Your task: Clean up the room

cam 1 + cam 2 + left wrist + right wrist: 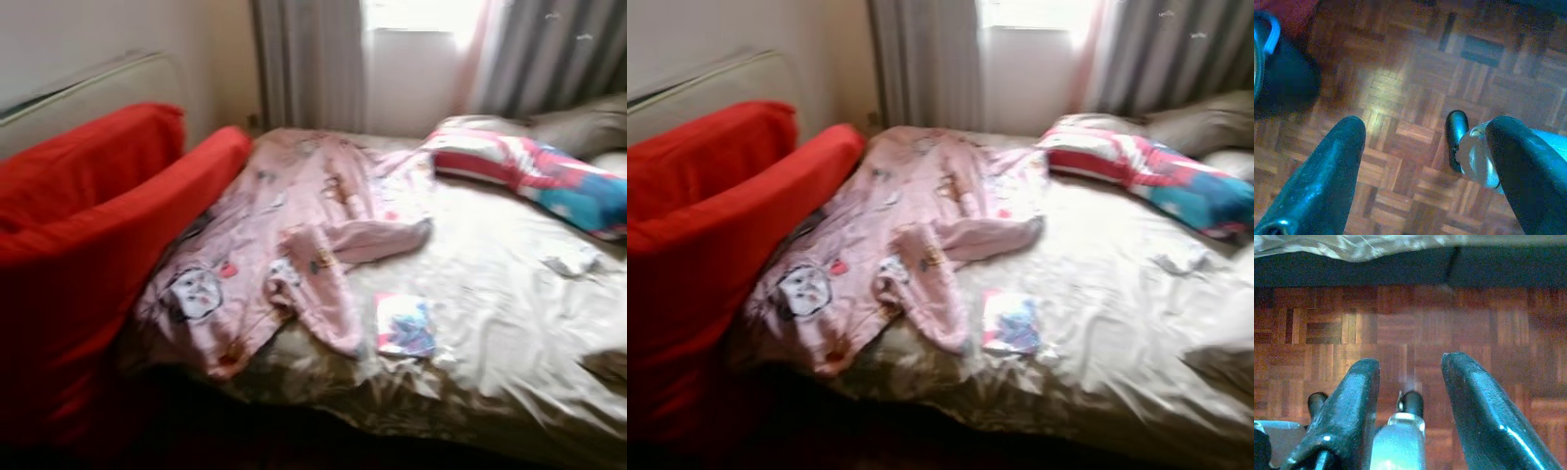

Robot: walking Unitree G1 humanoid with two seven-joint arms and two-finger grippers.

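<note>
A pink patterned blanket lies spread across the left part of the bed (509, 323), one fold trailing toward the front edge. Beside that fold, on the beige sheet, lies a small colourful packet (404, 325). A crumpled white scrap (573, 261) sits further right. A red, white and blue pillow (534, 171) lies at the back right. My left gripper (1425, 122) hangs open over the parquet floor (1400, 88) with nothing between its fingers. My right gripper (1409, 361) is also open and empty above the floor, near the bed's hanging sheet edge (1376, 247).
A red armchair (88, 255) stands tight against the bed's left side. Grey curtains (309, 59) and a bright window (411, 20) are behind the bed. A dark object with a blue rim (1273, 68) sits on the floor near the left gripper.
</note>
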